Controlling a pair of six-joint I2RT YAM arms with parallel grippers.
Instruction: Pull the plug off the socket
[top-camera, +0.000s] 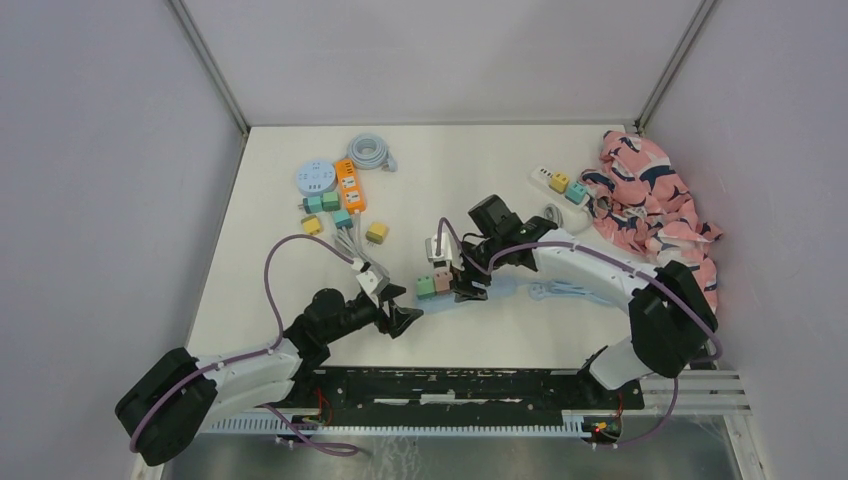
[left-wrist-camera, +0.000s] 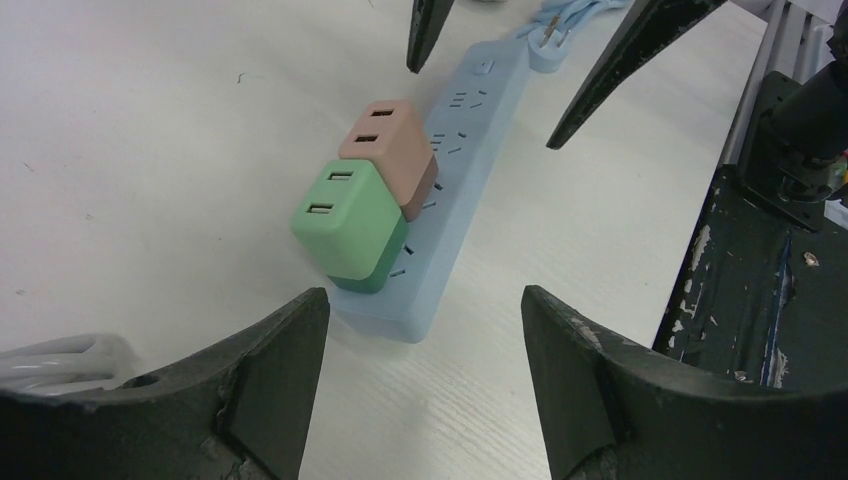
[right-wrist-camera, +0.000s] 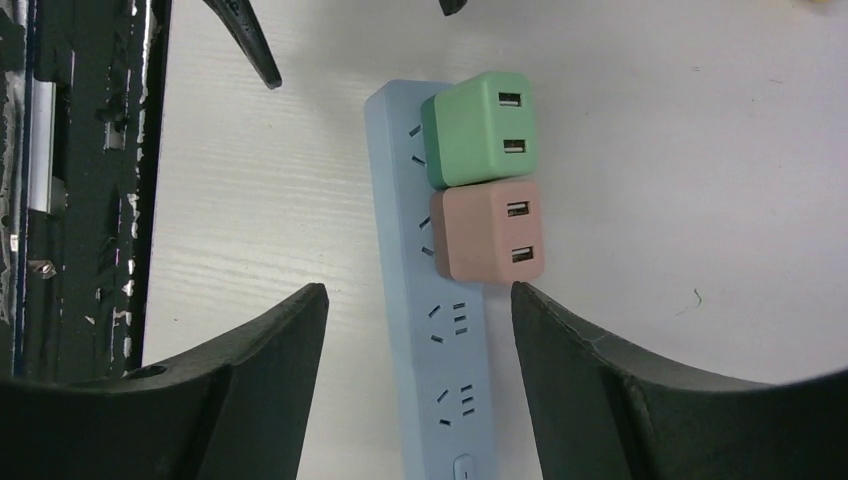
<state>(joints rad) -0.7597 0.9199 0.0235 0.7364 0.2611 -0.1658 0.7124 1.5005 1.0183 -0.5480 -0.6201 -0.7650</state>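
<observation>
Green plug (left-wrist-camera: 345, 215) and pink plug (left-wrist-camera: 385, 145) are being held side by side in the strip (left-wrist-camera: 455, 220) on the table (left-wrist-camera: 150, 150).
Its plug end is being faced by the left gripper (left-wrist-camera: 422, 295), jaws wide and empty; beyond, the strip is being straddled by the right gripper (right-wrist-camera: 415, 290), jaws parted, gripping nothing.

Bare bench (left-wrist-camera: 150, 150) lies open on the plugs' outer side and along the strip's (left-wrist-camera: 470, 170) opposite edge. Green plug (left-wrist-camera: 345, 215) and pink plug (left-wrist-camera: 388, 145) touch, with no gap between. Right jaws straddle the strip beyond the pink plug. Left jaws stand off the green plug's end.
</observation>
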